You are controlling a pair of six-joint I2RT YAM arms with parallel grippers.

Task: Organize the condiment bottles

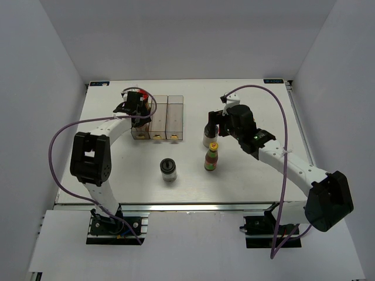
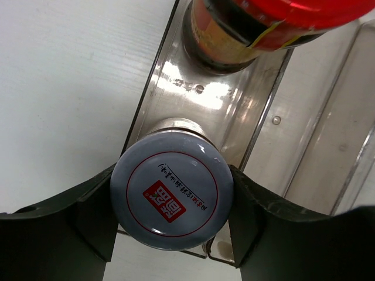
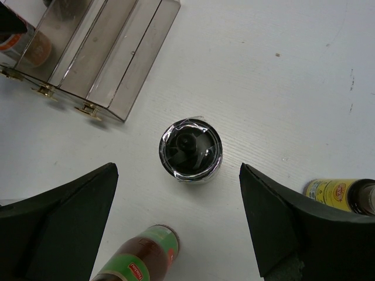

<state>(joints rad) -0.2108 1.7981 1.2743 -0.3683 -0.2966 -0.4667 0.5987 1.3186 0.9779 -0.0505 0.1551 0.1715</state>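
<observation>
The left gripper (image 2: 172,206) clamps a grey-capped bottle (image 2: 171,190) in the clear rack's (image 2: 153,88) outer slot, just beside the red-capped bottle (image 2: 281,12) — while the right gripper (image 3: 177,199) hangs wide apart and empty, facing a black-capped jar (image 3: 190,149) on the table (image 3: 281,88).

Rack (image 1: 167,117) left slot was blocked: red-capped bottle (image 2: 246,29), grey-capped bottle (image 2: 171,190) stood in line. Middle, right slots stood open. Bare table (image 3: 281,88) ringed black-capped jar (image 3: 190,149); green-labelled bottle (image 3: 143,257) stood near.

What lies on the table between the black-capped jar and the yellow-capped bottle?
Nothing: only bare table lies between the jar and the bottle, as the top view shows.
</observation>
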